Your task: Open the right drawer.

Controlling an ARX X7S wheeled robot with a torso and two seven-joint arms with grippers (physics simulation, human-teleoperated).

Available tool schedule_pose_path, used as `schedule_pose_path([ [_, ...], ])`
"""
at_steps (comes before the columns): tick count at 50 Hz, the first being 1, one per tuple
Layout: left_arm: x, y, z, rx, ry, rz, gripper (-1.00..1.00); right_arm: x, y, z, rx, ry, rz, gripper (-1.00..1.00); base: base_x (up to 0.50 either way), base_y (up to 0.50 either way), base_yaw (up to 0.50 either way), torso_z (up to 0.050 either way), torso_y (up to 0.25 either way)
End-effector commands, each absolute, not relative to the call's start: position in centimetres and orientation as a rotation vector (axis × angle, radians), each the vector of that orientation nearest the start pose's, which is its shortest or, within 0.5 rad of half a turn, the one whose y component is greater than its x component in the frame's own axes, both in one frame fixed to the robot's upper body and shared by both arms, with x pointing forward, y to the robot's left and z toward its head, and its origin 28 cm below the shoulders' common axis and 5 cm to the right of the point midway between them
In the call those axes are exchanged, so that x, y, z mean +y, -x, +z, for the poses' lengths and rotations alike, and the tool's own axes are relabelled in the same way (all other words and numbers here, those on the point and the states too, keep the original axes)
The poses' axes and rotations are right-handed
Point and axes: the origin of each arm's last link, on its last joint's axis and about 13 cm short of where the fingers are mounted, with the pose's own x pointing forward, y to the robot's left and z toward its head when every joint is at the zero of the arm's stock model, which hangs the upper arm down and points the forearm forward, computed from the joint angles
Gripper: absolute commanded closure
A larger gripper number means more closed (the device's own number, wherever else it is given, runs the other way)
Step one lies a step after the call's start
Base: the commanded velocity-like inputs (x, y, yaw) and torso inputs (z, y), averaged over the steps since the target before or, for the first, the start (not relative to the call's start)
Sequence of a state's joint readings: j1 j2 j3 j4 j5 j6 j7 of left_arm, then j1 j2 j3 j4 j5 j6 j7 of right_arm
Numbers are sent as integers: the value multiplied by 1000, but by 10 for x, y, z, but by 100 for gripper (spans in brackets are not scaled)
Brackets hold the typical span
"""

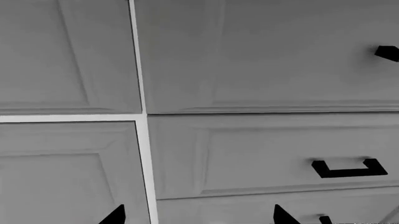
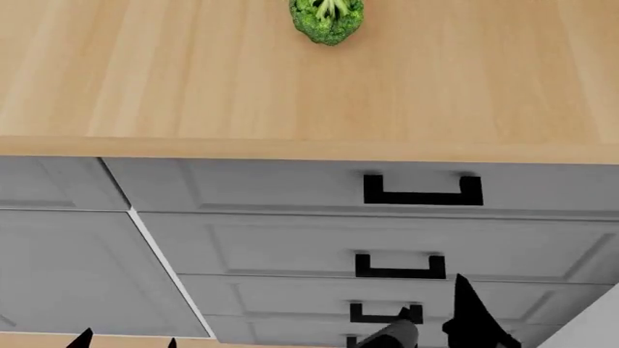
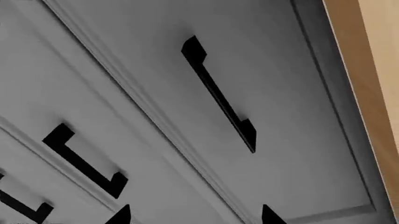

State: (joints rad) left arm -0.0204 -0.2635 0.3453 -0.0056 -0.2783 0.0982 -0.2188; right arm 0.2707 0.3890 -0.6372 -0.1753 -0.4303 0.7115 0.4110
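Beneath a wooden countertop (image 2: 193,87), the right drawer (image 2: 290,187) is shut at 12 o'clock. Its handle (image 2: 422,190) should be straddled squarely by the right gripper (image 3: 194,215), gripped, then pulled straight.

A wooden table (image 2: 174,80) fills the upper half of the frame, with a broccoli head (image 2: 327,18) at its top centre. Below, the right drawer (image 2: 290,187) sits closed, its black handle (image 2: 422,191) right of centre. Three more handled drawers stack beneath. The right hand (image 2: 430,319) shows dark at the lower right, in front of the lower drawers.
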Motion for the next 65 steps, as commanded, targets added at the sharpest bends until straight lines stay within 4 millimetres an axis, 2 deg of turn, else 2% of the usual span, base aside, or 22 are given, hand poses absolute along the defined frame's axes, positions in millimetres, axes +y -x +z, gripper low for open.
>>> schedule_pose_path([
  [1,200,-203,12,-21,24,-113,-100,-114,-243,64,-4,1100,-155,-100,0,0,0,0,0],
  [9,200,-204,12,-18,13,-109,-100,-114,-245,69,-34,1266,-169,-100,0,0,0,0,0],
  [16,200,-204,12,-16,13,-113,-100,-114,-248,76,-50,1317,-186,-100,0,0,0,0,0],
  [19,200,-204,12,-18,6,-111,-100,-115,-250,77,-16,1424,-239,-100,0,0,0,0,0],
  [40,199,-203,12,-16,8,-114,-100,-115,-250,76,-16,1428,-226,-100,0,0,0,0,0],
  [41,199,-204,11,-16,7,-116,-100,-115,-251,75,-15,1489,-236,-100,0,0,0,0,0],
  [59,198,-203,12,-17,-4,-121,-100,-116,-265,79,-21,1619,-273,-100,0,0,0,0,0],
  [61,198,-203,11,-19,-6,-122,-100,-115,-269,81,-38,1694,-270,-100,0,0,0,0,0],
  [65,198,-202,12,-19,-5,-121,-100,-114,-273,84,-48,1715,-267,-100,0,0,0,0,0],
])
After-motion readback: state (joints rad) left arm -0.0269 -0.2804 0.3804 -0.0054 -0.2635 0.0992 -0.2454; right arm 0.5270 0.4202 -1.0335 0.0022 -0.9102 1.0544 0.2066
